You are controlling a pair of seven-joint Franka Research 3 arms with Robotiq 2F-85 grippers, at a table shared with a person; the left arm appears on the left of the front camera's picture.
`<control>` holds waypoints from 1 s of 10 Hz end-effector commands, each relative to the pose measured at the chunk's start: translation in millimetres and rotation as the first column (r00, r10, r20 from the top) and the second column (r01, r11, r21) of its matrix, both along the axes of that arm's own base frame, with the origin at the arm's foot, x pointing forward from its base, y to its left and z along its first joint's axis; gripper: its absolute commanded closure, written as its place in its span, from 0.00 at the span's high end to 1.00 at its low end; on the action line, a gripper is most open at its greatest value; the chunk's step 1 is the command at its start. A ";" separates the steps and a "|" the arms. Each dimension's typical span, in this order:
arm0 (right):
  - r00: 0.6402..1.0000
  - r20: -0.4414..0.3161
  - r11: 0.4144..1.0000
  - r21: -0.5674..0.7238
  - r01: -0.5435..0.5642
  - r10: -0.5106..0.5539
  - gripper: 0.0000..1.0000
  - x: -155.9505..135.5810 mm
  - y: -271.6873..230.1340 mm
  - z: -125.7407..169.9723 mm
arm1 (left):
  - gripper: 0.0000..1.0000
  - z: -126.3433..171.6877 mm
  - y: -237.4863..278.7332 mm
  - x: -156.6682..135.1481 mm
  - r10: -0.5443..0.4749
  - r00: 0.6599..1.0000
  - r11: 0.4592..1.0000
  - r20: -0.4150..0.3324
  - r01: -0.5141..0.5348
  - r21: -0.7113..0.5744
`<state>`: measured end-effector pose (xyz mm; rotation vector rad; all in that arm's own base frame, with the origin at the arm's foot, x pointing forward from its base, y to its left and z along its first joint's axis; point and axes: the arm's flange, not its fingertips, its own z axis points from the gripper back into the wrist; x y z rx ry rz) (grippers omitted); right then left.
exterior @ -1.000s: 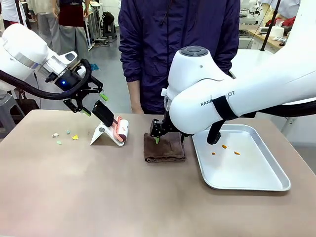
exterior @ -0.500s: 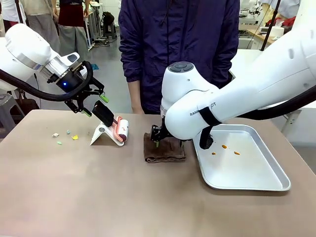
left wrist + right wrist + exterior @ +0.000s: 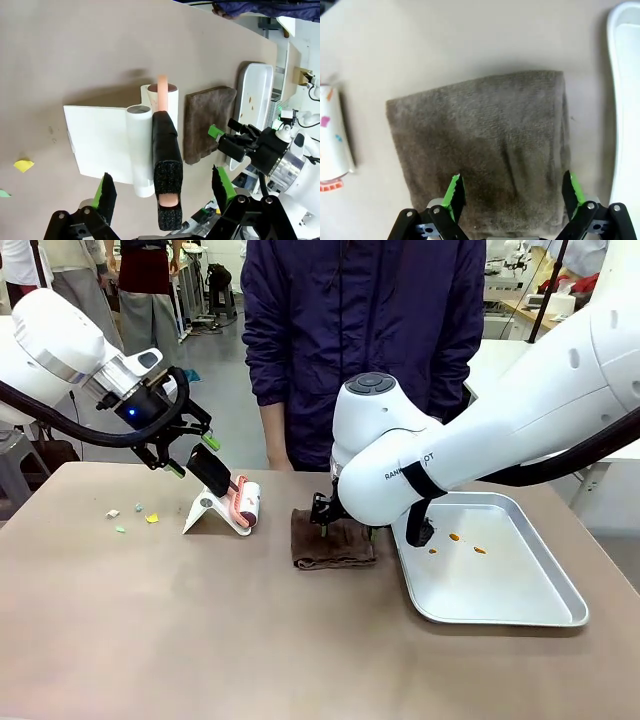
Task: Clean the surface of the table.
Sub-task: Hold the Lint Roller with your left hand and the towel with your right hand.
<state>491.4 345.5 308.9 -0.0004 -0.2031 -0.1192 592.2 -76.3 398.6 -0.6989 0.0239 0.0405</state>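
The brownish-tan worktop (image 3: 200, 640) spans the foreground beneath both arms. Farther in, a silver tray (image 3: 540, 585) lies at right, a folded brown cloth (image 3: 333, 548) just beside it; the right gripper (image 3: 347, 526) hangs over the cloth, jaws spread, empty. Leftward, the left gripper (image 3: 187, 452) is released above the black handle (image 3: 208, 468) of a lint roller (image 3: 245, 505). Paper scraps (image 3: 150, 517) lie at left. A person (image 3: 360, 330) stands at the far edge

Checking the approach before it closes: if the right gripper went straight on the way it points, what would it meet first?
Likely the folded brown cloth on the table: it lies directly ahead of the open right gripper; the gap between is unclear.
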 end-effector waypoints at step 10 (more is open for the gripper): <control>0.997 0.030 0.994 0.077 0.075 -0.078 1.00 -0.6 -20.8 -25.5 | 1.00 -0.5 -5.5 -5.8 -0.037 0.999 0.999 0.031 0.036 0.024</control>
